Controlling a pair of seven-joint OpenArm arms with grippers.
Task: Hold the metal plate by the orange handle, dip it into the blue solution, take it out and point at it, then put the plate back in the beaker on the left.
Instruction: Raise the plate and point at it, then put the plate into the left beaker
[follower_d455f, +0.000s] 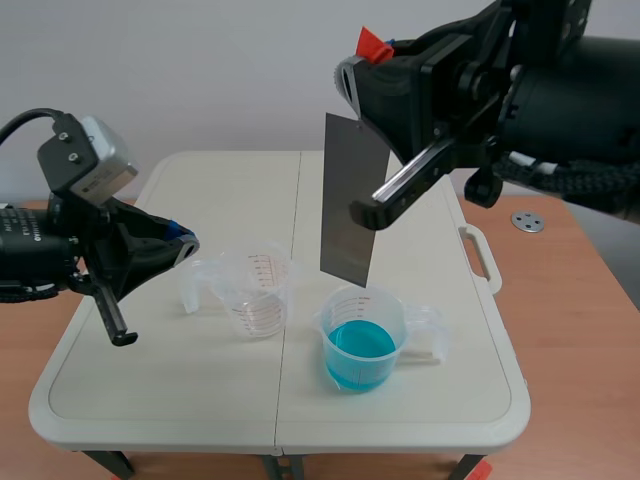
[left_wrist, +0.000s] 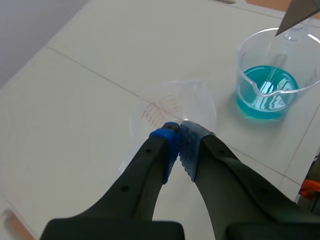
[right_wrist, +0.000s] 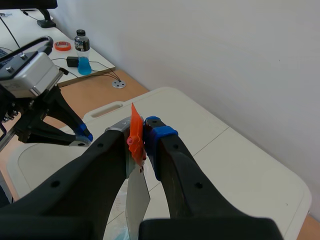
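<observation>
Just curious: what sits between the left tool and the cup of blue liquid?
An empty clear beaker, in the scene view, between the left tool and the beaker of blue solution.

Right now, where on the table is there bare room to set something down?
Bare: the far tabletop behind the empty beaker, and the near edge. Crowded: the middle, around the blue-solution beaker under the metal plate.

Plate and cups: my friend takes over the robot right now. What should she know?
Right claw: shut on the plate's orange handle; plate hangs just above the blue beaker.
Left claw: shut, empty, by the empty beaker.
Done: plate lifted. Dipped already? Cannot tell.
Left: dip if needed, point at it, put plate in the empty beaker.
</observation>
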